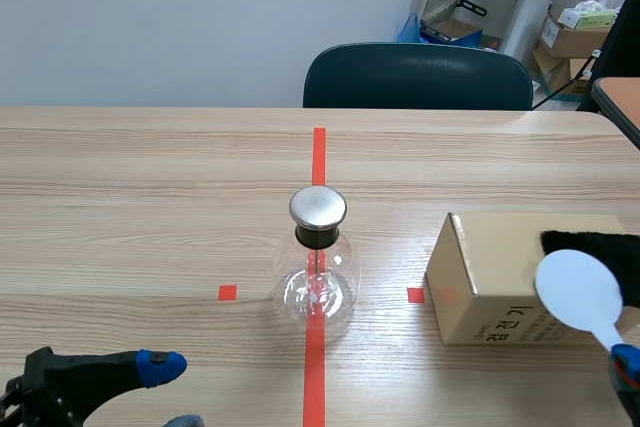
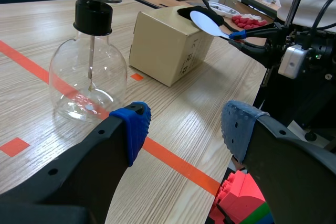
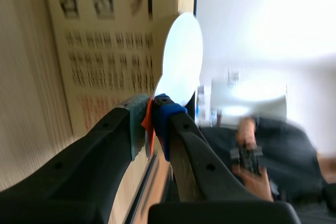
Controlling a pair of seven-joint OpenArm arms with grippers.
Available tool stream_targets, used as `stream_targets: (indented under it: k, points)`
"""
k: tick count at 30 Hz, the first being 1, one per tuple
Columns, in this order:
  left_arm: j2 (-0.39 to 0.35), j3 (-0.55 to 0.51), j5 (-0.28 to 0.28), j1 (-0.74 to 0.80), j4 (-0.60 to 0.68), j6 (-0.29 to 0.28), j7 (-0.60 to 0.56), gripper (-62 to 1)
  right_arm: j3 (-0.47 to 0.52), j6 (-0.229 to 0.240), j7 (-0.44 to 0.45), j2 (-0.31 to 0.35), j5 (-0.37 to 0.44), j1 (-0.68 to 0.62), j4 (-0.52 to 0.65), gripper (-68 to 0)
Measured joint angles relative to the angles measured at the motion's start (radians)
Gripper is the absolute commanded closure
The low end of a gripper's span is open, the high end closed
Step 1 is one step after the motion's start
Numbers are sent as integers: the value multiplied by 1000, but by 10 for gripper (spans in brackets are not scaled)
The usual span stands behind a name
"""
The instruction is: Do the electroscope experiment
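The electroscope, a clear glass flask (image 1: 316, 285) with a round metal cap (image 1: 318, 207), stands on the red centre line. Right of it sits a cardboard box (image 1: 490, 282) with a black cloth (image 1: 600, 245) on top. My right gripper (image 1: 626, 363) is shut on the handle of a white round paddle (image 1: 580, 292), whose disc hangs in front of the box and cloth. The right wrist view shows the paddle (image 3: 182, 59) pinched between the fingers (image 3: 157, 116). My left gripper (image 2: 184, 124) is open and low, with the flask (image 2: 89, 77) just ahead of it.
A dark chair (image 1: 418, 77) stands behind the table's far edge. Cardboard boxes (image 1: 575, 37) and clutter fill the back right corner. Coloured toy bricks (image 2: 239, 198) lie below the table edge under my left gripper. Small red tape squares (image 1: 228, 292) flank the flask.
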Motion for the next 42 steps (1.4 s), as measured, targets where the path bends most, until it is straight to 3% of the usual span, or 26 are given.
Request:
stream_targets:
  k: [2,4,6,10,12,14,17,19,21,24,26,28,31,33,35,39,41,42]
  points:
    - [0,0,0,0,0,0,0,-328,-2,-2,-156,-1,14,0,0,-17]
    - [0,0,0,0,0,0,0,-328,1,-1,-234,2,19,0,0,-17]
    - [0,0,0,0,0,0,0,-328,1,-1,-192,6,16,0,0,-17]
    - [0,0,0,0,0,0,0,-328,0,-2,72,7,10,0,0,-17]
    - [0,0,0,0,0,0,0,-328,0,-2,108,6,3,0,0,-17]
    - [0,0,0,0,0,0,0,-328,0,-2,35,3,3,0,0,-17]
    - [0,0,0,0,0,0,0,-328,-1,-2,-200,-2,17,0,0,-17]
    - [0,0,0,0,0,0,0,-328,2,-2,-246,2,22,0,0,-17]
    - [0,0,0,0,0,0,0,-328,1,-1,-188,5,18,0,0,-17]
    - [0,0,0,0,0,0,0,-328,1,-2,13,7,9,0,0,-17]
    - [0,0,0,0,0,0,0,-328,0,-2,74,6,9,0,0,-17]
    - [0,0,0,0,0,0,0,-328,0,-1,21,2,6,0,0,-17]
    - [0,0,0,0,0,0,0,-328,-2,-2,-199,-2,14,0,0,-17]
    - [0,0,0,0,0,0,0,-328,1,-1,-268,0,19,0,0,-17]
    - [0,0,0,0,0,0,0,-328,1,-1,-213,5,18,0,0,-17]
    - [0,0,0,0,0,0,0,-328,1,-2,39,7,10,0,0,-17]
    - [0,0,0,0,0,0,0,-328,0,-2,77,6,9,0,0,-17]
    - [0,0,0,0,0,0,0,-328,0,-2,53,5,10,0,0,-17]
